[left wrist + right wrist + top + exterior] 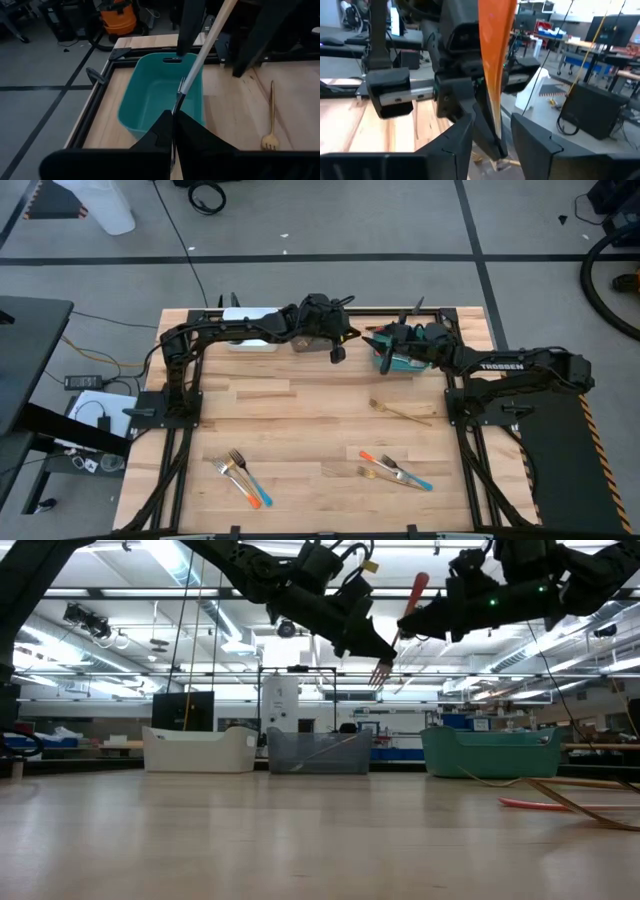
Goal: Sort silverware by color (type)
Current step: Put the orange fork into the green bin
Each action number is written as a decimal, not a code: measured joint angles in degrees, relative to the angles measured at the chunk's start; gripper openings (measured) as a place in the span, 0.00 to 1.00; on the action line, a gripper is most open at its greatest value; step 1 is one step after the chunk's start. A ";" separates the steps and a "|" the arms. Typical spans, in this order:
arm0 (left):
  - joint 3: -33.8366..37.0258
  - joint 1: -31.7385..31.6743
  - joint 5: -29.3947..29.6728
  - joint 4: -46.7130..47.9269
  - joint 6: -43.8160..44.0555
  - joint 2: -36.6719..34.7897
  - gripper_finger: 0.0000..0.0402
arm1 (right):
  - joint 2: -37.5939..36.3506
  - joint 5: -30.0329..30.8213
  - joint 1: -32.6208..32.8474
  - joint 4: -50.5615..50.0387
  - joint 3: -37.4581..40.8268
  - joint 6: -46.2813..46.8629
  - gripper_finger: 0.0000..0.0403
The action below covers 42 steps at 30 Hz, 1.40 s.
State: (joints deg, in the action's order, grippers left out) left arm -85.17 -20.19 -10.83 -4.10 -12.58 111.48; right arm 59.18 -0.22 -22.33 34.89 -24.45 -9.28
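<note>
Seven forks (401, 413) on table (eighth held aloft).

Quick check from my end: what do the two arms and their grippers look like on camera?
Both arms are black and jointed. The right arm carries white TROSSEN lettering. The left gripper has wedge-shaped matte black fingers; the right gripper has the same angular black fingers. Thin cable loops sit above the left wrist.

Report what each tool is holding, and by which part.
The left tool pinches the orange-handled fork at its metal tine end. The right tool is at the handle; its grip cannot be told.
</note>
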 joint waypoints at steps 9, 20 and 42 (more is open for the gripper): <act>0.00 0.22 -4.90 -4.92 -1.57 0.00 0.04 | 0.07 -4.62 0.02 3.03 0.00 -4.05 0.25; 0.00 0.22 -6.48 -5.49 -1.27 0.02 0.06 | 0.07 -3.85 -0.83 2.38 0.00 -5.85 0.03; 1.19 -1.77 -4.57 16.80 -0.53 -1.44 0.32 | 0.07 3.50 -2.41 -34.16 -10.70 -4.40 0.04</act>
State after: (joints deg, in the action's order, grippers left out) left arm -83.97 -21.95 -15.40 12.71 -13.11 110.04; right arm 59.24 3.28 -24.73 0.73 -35.14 -13.68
